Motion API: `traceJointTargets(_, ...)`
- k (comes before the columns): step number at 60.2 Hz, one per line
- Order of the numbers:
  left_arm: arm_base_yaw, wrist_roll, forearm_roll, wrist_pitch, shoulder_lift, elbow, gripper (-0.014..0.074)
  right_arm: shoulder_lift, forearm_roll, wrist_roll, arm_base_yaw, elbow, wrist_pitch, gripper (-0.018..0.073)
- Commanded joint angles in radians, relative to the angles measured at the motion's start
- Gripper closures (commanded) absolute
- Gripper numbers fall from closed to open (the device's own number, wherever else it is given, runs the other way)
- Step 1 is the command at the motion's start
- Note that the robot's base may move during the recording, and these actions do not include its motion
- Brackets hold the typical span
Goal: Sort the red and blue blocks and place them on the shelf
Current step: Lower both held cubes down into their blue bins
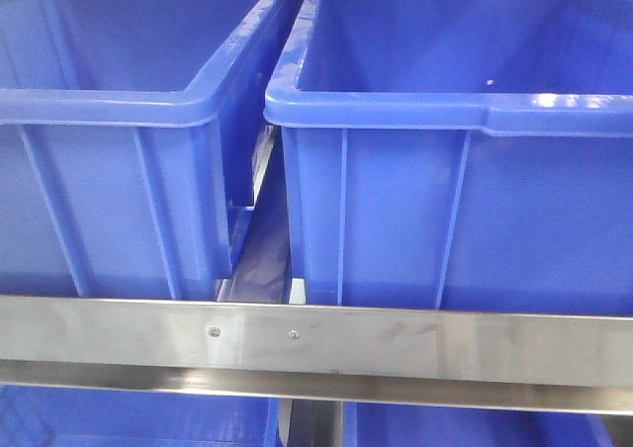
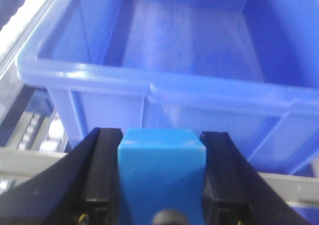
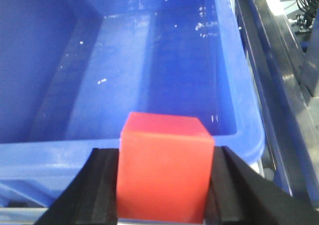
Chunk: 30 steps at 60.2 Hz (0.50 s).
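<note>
My left gripper (image 2: 162,150) is shut on the blue block (image 2: 162,172), held in front of the near wall of a large blue bin (image 2: 149,88), a little below its rim. My right gripper (image 3: 164,172) is shut on the red block (image 3: 164,168), held at the near rim of another large blue bin (image 3: 60,155), whose inside holds nothing. The shelf shows in the front view as a stainless front rail (image 1: 396,343) with small screws; white rollers (image 2: 37,130) show at the left of the left wrist view. Neither gripper nor block shows in the front view.
Two large blue bins (image 1: 109,106) (image 1: 465,111) stand side by side on the shelf tier with a narrow gap (image 1: 259,229) between them. More blue bins (image 1: 138,417) sit on the tier below. Shelf rails (image 3: 279,75) run along the right of the right bin.
</note>
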<state>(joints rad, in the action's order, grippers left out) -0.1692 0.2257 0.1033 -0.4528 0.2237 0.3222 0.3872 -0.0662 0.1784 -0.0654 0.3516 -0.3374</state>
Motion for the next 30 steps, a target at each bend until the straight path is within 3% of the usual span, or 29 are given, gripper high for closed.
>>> traceJointTargets(1,0.002,0.009,0.003,0.14,0.013,0.044,0.0461,0.005,-0.002,-0.005,0.007,0.037,0.114,0.0501)
traceJointTargets(12,0.002,0.004,0.013,0.149,0.11,0.145,0.0461,0.064,-0.001,-0.007,0.007,0.106,0.121,0.0501)
traceJointTargets(30,0.002,0.001,0.03,0.257,0.486,0.375,0.0461,0.343,-0.001,-0.05,0.006,0.298,0.172,0.0501)
